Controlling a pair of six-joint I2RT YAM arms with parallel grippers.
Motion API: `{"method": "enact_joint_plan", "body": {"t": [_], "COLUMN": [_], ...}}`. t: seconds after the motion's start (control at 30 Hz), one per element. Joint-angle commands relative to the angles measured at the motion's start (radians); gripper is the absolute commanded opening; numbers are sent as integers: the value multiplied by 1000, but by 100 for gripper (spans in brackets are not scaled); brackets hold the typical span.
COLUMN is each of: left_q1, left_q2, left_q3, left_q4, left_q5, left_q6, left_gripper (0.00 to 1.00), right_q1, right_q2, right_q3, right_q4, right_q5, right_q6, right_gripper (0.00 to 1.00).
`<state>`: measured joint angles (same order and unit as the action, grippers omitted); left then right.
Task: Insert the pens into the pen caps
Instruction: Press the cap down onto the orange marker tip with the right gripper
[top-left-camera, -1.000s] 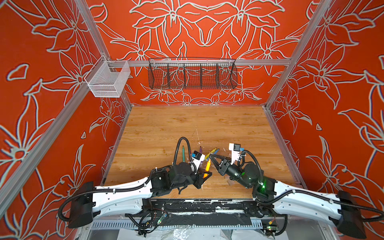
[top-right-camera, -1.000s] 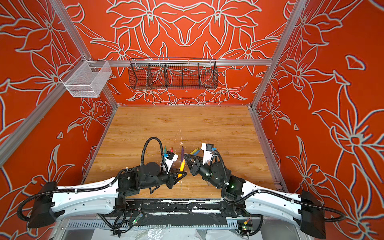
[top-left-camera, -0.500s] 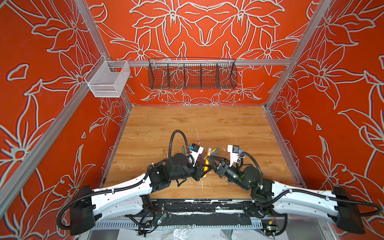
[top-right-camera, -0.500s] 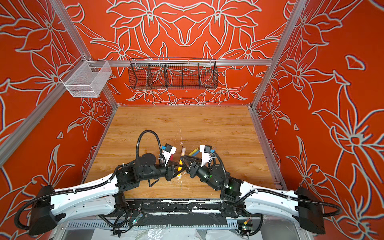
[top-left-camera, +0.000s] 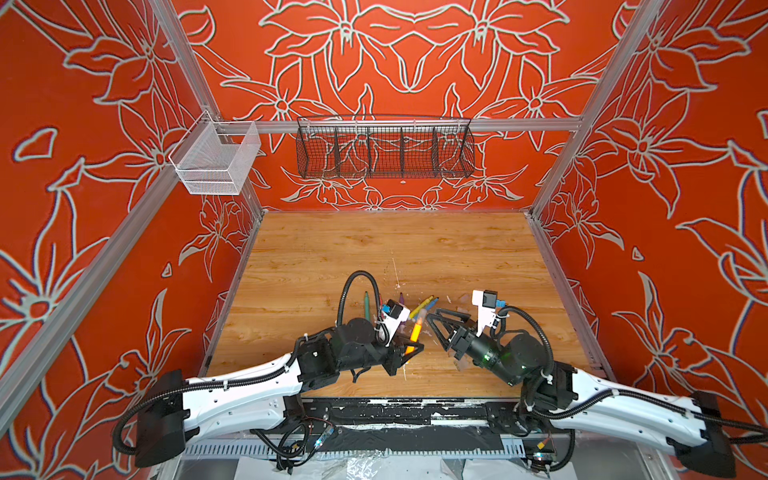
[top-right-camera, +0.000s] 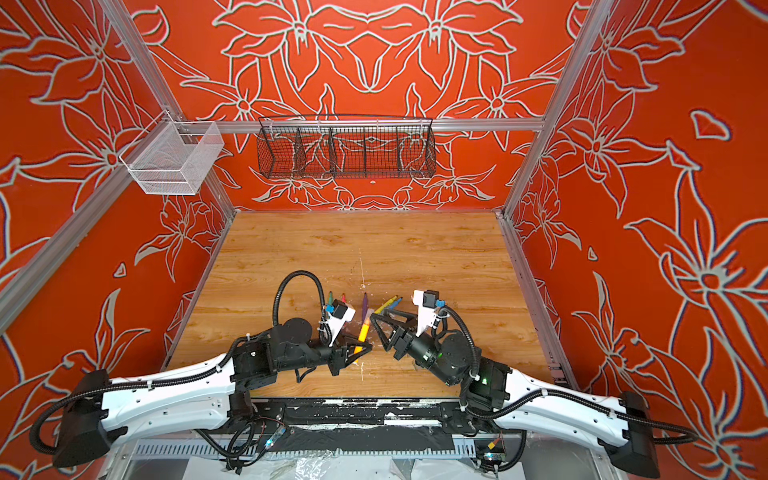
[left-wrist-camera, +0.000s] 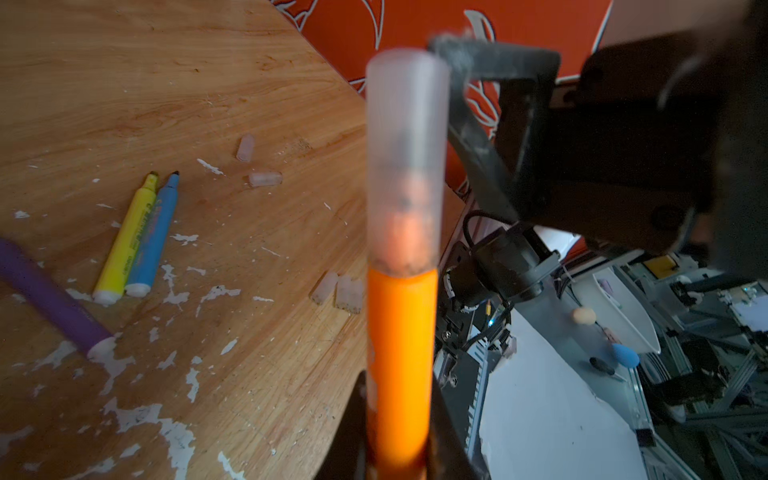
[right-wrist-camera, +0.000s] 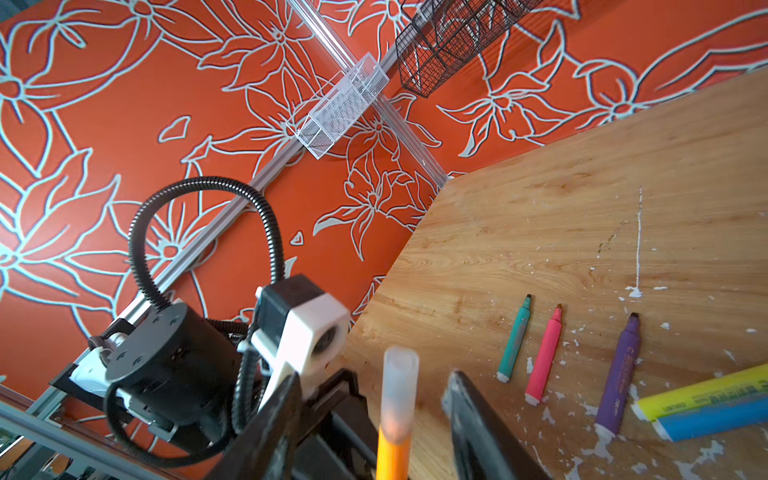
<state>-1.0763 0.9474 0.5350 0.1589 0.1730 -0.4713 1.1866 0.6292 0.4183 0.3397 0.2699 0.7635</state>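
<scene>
L gripper (top-left-camera: 409, 351) clenched on orange pen (top-left-camera: 416, 331) barrel, clear cap (left-wrist-camera: 407, 158) on tip. R gripper (top-left-camera: 434, 331) jaws released; capped tip between the 2, gaps either side

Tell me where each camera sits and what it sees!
Both top views: high above the robot's base, looking down at the wooden table; both arms show, left tool gripping the orange pen, right tool open.
Left wrist: on the left arm, looking along the capped orange pen toward the right tool; own fingers barely show.
Right wrist: on the right arm, facing the left arm; own fingers flank the pen.
Shared: both wrist views show the yellow pen and blue pen.
</scene>
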Motion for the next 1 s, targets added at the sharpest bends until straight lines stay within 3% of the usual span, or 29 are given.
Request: {"method": "enact_joint_plan", "body": {"t": [0.0, 0.33, 0.5, 0.7, 0.97], "left_q1": [-19, -19, -19, -18, 31], "left_q2": [9, -4, 8, 17, 19], "left_q3": [7, 10, 9, 36, 134], "left_q4": [21, -1, 13, 6, 5], "left_q5": [-16, -42, -52, -114, -212], "left_q6": [54, 51, 44, 20, 37], "left_gripper": [0, 0, 0, 0, 0], "right_q1": [3, 3, 2, 3, 18], "right_q2": [42, 135, 169, 209, 283], "right_q3": [38, 68, 65, 61, -12], "right_q4": [-30, 20, 33, 57, 135], "right_q5": [39, 13, 13, -24, -72], "right_q6": [-17, -4, 5, 14, 47], "right_gripper": [57, 30, 23, 2, 0]}}
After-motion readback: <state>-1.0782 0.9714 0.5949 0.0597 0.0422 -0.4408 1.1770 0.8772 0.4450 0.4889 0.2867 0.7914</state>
